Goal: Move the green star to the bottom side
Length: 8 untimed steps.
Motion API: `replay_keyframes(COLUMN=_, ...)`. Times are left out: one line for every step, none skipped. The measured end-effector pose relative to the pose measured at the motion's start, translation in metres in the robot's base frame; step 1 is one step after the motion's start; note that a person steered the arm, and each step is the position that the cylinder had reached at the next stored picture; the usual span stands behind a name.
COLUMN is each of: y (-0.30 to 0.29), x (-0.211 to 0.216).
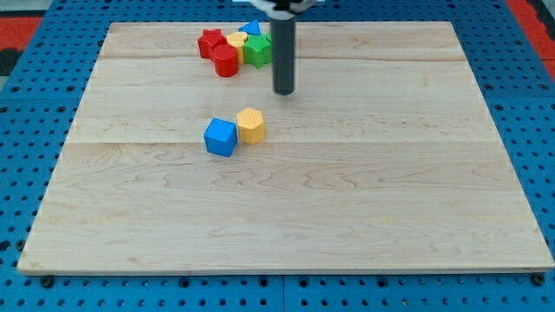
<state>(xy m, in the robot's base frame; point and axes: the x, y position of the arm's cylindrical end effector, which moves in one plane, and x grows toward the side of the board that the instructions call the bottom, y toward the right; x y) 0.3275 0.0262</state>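
The green star lies near the view's top, in a tight cluster with a red star, a red cylinder, a yellow block and a blue block. My tip rests on the board just to the right of and below the green star, a short gap away. The rod partly hides the cluster's right edge.
A blue cube and a yellow hexagonal block sit side by side, touching, near the board's middle left. The wooden board lies on a blue pegboard surface.
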Motion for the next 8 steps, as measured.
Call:
replay_keyframes(y=0.094, x=-0.071)
replay_keyframes(y=0.060, x=-0.107)
replay_keyframes(y=-0.024, x=-0.121)
replay_keyframes(y=-0.048, x=-0.134)
replay_keyframes(y=-0.061, x=-0.130)
replay_keyframes(y=-0.048, x=-0.131)
replay_keyframes(y=-0.076, x=-0.135)
replay_keyframes(y=-0.096, x=-0.134)
